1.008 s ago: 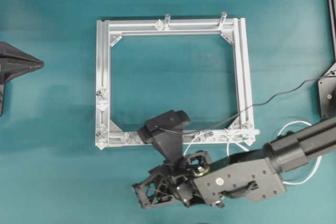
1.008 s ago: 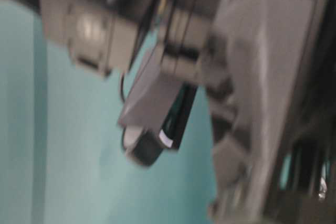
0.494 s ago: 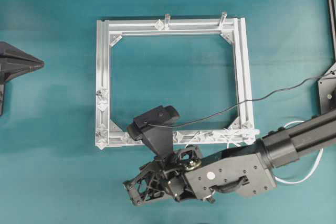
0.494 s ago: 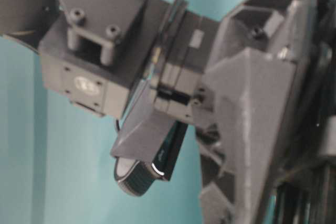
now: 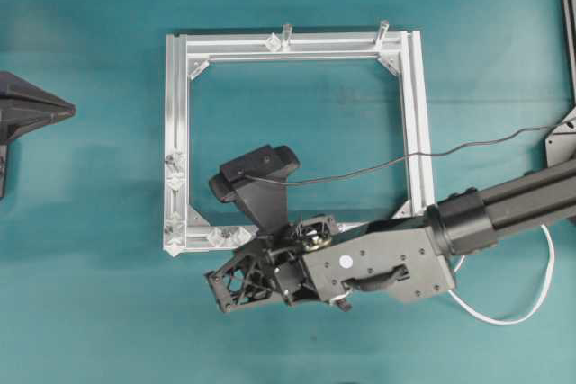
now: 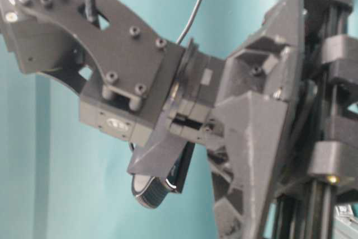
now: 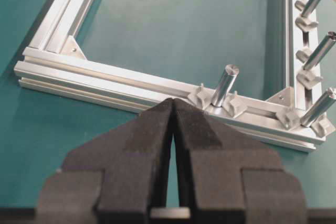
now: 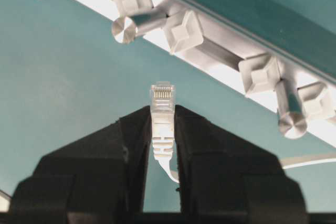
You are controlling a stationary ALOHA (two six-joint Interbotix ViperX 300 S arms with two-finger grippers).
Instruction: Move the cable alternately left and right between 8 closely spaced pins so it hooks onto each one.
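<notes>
Right wrist view: right gripper (image 8: 163, 124) is clamping the cable (image 8: 162, 109) by its plug.
Pins (image 8: 183, 31) are lying just ahead of the gripper; left gripper (image 7: 174, 109) is sitting nearly closed, gripping nothing.

Teal table (image 5: 90, 312); square silver frame (image 5: 176, 132) flat on it; white cable (image 5: 513, 317) loop apparently resting at right.

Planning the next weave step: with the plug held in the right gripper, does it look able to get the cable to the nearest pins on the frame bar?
Probably yes. The right gripper is shut on the cable, plug tip forward; bare table lies between it and the pins.
</notes>
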